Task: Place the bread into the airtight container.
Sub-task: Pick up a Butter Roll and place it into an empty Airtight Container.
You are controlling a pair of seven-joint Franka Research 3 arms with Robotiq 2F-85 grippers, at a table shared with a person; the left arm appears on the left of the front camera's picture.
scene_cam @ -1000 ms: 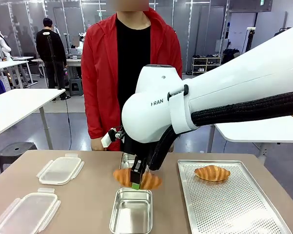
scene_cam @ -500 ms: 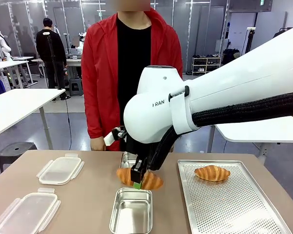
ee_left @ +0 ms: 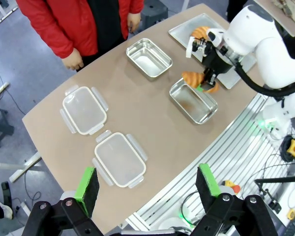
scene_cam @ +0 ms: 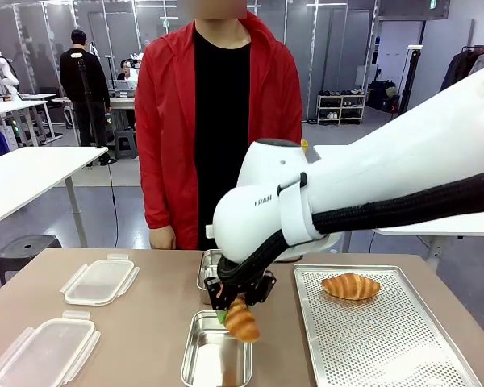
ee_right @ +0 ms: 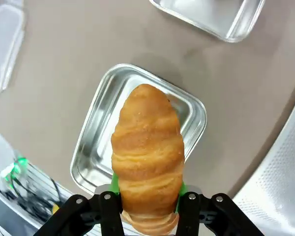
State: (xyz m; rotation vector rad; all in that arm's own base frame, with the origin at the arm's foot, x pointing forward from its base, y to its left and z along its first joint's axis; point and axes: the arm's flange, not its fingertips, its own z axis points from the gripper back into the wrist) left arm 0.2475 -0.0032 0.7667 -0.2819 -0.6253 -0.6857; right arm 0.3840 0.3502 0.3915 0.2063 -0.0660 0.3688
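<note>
- Right jaws clamped on the bread [ee_right: 147, 157], hanging over the near steel container [ee_right: 90, 150].
- Left jaws apart, empty, high above the worktop [ee_left: 137, 113].

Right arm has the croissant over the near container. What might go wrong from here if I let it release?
1. The right gripper seems to pinch the croissant near one end, so it hangs tilted; it may slip or swing.
2. In the front view it hangs by the container's right rim; dropped here, it might catch that rim and roll onto the table.
</note>
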